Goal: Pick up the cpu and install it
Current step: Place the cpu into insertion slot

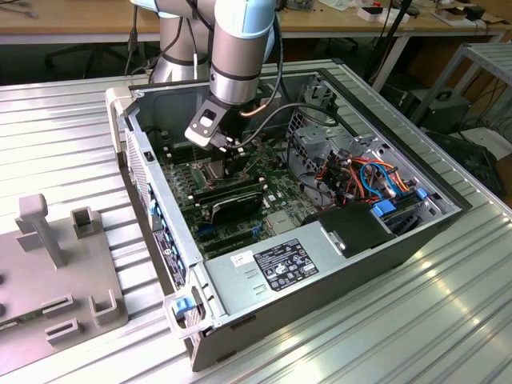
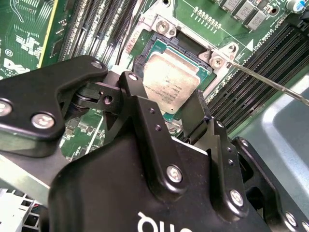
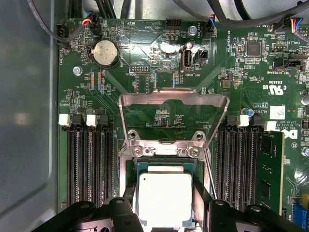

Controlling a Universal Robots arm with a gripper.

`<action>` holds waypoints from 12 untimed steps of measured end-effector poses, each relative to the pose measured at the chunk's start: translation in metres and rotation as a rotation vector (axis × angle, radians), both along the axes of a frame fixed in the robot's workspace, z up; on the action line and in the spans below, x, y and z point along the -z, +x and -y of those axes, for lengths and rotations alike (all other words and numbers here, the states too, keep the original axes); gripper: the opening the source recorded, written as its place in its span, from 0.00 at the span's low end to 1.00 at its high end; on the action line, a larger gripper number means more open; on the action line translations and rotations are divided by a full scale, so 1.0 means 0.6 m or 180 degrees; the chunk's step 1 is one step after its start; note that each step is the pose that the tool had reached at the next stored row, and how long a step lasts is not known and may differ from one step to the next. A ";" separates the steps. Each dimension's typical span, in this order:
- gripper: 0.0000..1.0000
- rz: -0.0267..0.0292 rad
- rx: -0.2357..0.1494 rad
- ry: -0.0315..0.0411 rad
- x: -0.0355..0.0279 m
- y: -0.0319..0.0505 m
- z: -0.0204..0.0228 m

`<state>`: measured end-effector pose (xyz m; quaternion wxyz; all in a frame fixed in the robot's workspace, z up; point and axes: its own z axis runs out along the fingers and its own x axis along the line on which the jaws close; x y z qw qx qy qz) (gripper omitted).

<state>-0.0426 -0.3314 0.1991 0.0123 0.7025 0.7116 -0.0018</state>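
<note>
The cpu (image 2: 171, 79) (image 3: 165, 195) is a flat square chip with a silver-grey top. It sits level over the black socket (image 2: 190, 46) (image 3: 190, 166) on the green motherboard. In both wrist views my gripper (image 2: 166, 99) (image 3: 165, 205) is shut on the cpu, one black finger (image 2: 133, 84) against each of two opposite edges. The socket's metal load frame (image 3: 174, 99) stands hinged open behind it. In the exterior view the gripper (image 1: 232, 152) reaches down into the open computer case (image 1: 416, 232).
Rows of black memory slots (image 3: 89, 164) flank the socket, with a stick (image 3: 270, 169) seated on one side. A thin metal lever (image 2: 270, 82) juts out beside the socket. Cables (image 1: 360, 172) and a power supply (image 1: 280, 264) fill the case. A grey fixture (image 1: 56, 264) lies at the exterior view's left.
</note>
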 end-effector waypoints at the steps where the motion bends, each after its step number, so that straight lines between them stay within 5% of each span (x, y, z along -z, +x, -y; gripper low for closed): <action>1: 0.55 -0.0001 0.0000 -0.0001 0.001 0.000 0.0002; 12: 0.55 -0.0001 0.0000 -0.0002 0.002 0.000 0.0002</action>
